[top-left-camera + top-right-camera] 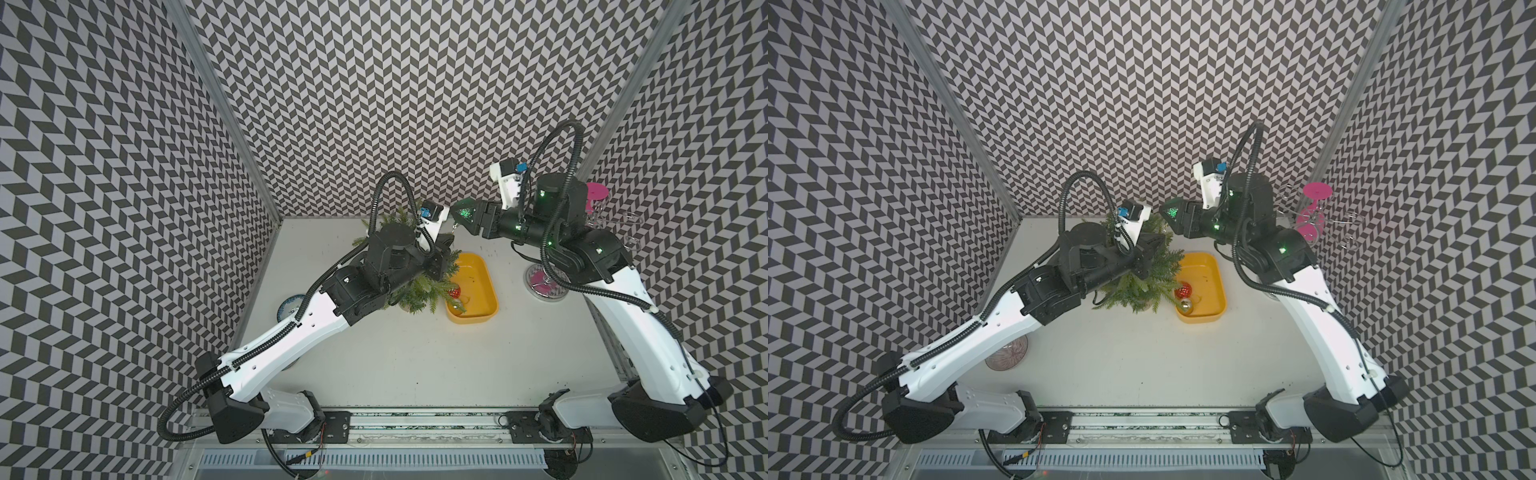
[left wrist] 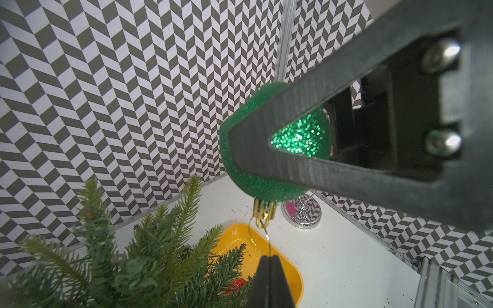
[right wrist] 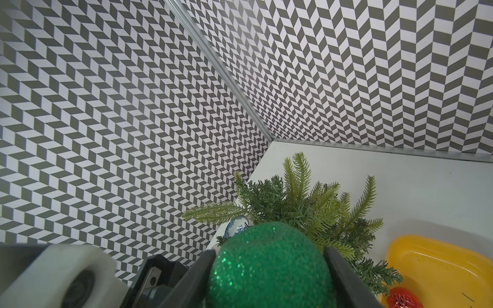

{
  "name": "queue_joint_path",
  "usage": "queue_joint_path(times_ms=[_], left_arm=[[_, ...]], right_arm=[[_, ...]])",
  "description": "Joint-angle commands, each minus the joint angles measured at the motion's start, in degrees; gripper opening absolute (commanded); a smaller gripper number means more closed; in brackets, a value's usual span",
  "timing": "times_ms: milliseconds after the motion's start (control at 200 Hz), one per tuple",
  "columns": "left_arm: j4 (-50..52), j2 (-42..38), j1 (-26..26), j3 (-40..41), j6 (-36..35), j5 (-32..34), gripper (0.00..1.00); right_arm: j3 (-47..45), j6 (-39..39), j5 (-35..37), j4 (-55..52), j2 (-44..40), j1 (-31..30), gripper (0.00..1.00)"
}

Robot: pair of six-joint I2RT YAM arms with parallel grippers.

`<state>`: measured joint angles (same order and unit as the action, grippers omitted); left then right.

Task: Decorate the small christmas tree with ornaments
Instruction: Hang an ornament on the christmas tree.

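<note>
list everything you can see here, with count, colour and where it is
small christmas tree: 1, green, back of table, partly under left arm
green ornament: 1, glittery green, in the air beside the tree
hanger loop: 1, thin gold, on the green ornament's cap
red ornament: 1, shiny red, in the tray
gold ornament: 1, pale gold, in the tray beside the red one
yellow tray: 1, yellow, right of the tree
stand: 1, pink and chrome, far right
small dish: 1, blue-white, under left arm
glass dish: 1, pinkish, near left
table: 1, white
left gripper: 1, black, shut on hanger loop
right gripper: 1, black, shut on green ornament
</note>
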<state>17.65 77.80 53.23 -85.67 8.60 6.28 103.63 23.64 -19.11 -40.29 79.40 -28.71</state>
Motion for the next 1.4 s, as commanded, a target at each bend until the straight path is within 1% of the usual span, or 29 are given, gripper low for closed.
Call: queue_joint_path(times_ms=[0,436,791,956,1167,1397], left_arm=[[-0.3,-2.5,0.1,0.6,-0.1,1.6,0.0],[0.6,-5.7,-1.3,2.7,1.0,1.5,0.0],[2.1,-9.2,-2.5,4.8,2.3,0.3,0.0],[2.8,-10.9,-4.4,6.2,3.1,-1.0,0.0],[2.4,-12.6,-8.0,8.5,4.6,-4.5,0.0],[1.8,-12.7,-9.2,9.2,4.7,-6.0,0.0]], right_arm=[[-0.6,0.7,-0.5,3.2,-1.8,-0.1,0.57],[-2.0,3.2,-5.3,5.7,-1.7,-1.1,0.56],[-2.5,4.0,-6.0,7.5,-0.6,-2.5,0.56],[-3.4,4.6,-6.2,8.5,0.0,-3.1,0.56],[-4.0,4.8,-6.0,9.6,1.0,-3.9,0.56],[-4.3,5.0,-5.5,10.5,2.0,-4.8,0.55]])
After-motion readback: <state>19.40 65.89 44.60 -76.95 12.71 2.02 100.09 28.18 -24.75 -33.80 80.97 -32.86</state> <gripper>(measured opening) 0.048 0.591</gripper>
